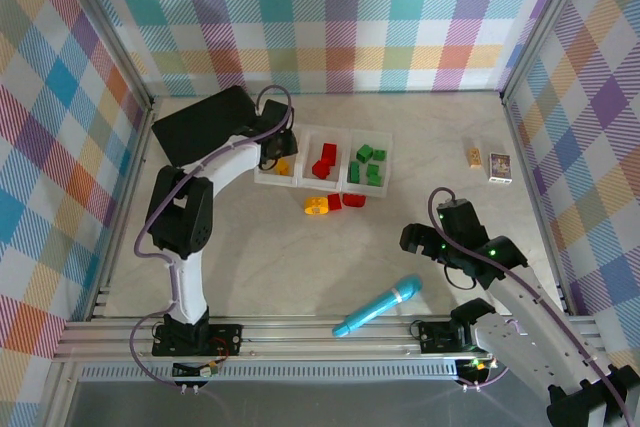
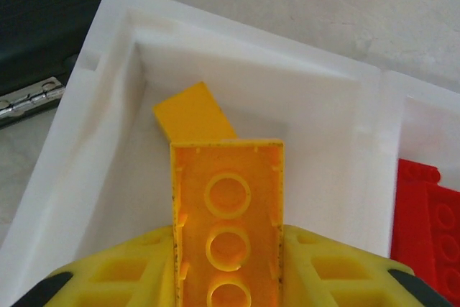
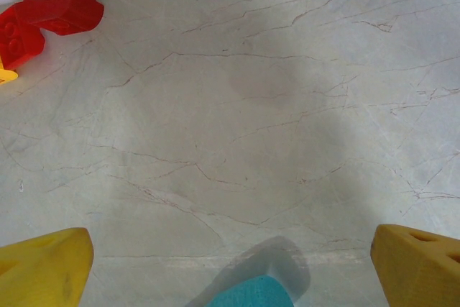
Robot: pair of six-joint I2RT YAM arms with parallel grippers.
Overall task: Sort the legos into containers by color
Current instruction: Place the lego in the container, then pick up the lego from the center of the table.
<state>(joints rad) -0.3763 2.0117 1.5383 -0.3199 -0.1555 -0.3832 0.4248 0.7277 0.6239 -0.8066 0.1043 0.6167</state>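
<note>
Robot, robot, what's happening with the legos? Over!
Left claw gripping yellow brick over left compartment. Right claw open. Loose bricks beside tray. Nothing blocking.

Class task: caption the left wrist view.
Left hand holds a yellow brick over the end compartment of the white tray.

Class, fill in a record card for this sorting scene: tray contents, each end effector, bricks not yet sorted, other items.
Tray: lying yellow brick in the left compartment, red bricks in the middle, green bricks in the right
Left end effector: over the left compartment, held yellow brick between its fingers
Right end effector: open, empty, above the table
Unsorted: loose yellow brick and two loose red bricks in front of the tray
Other items: blue marker, black case
</note>
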